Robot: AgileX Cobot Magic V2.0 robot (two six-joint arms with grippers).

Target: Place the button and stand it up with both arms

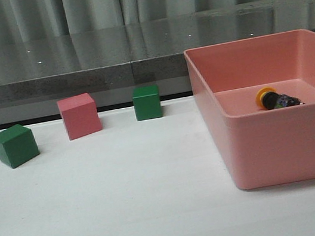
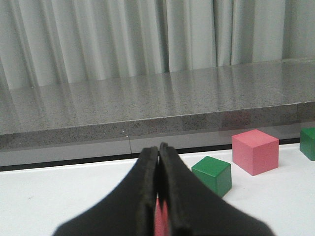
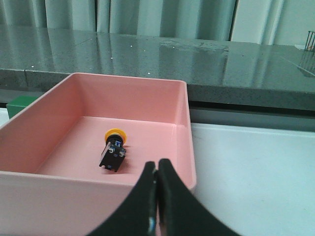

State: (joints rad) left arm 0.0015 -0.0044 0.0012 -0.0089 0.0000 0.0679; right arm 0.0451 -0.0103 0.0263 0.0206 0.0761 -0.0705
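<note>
— Three coloured cubes are seen along the far edge of the white worktop [image 1: 130, 207]. What is laid out there, from the left edge inward?

— A dark green cube [image 1: 15, 145] is placed nearest the left edge, turned at an angle. A pink cube [image 1: 79, 115] is set a little further back and to its right, apart from it. A second green cube [image 1: 146, 102] is stood beside that, close to the far edge, just short of the large pink plastic bin [image 1: 284, 151].

— And the bin itself?

— The right side of the worktop is taken up by it, from the far edge toward the near edge. Its walls are tall and its inside is open to view.

— Where is the task's thing found?

— The small push-button switch with the yellow-orange cap and black body [image 1: 276, 98] is seen lying on its side on the bin's floor, away from the walls. In the right wrist view the cap is pointed toward the bin's far wall.

— How are the grippers held?

— The left gripper [image 2: 158, 157] is seen with its black fingers [image 2: 145, 196] pressed together, nothing between them. The right gripper [image 3: 156, 169] is likewise closed on nothing, and is held above the bin's near wall, apart from the switch.
</note>
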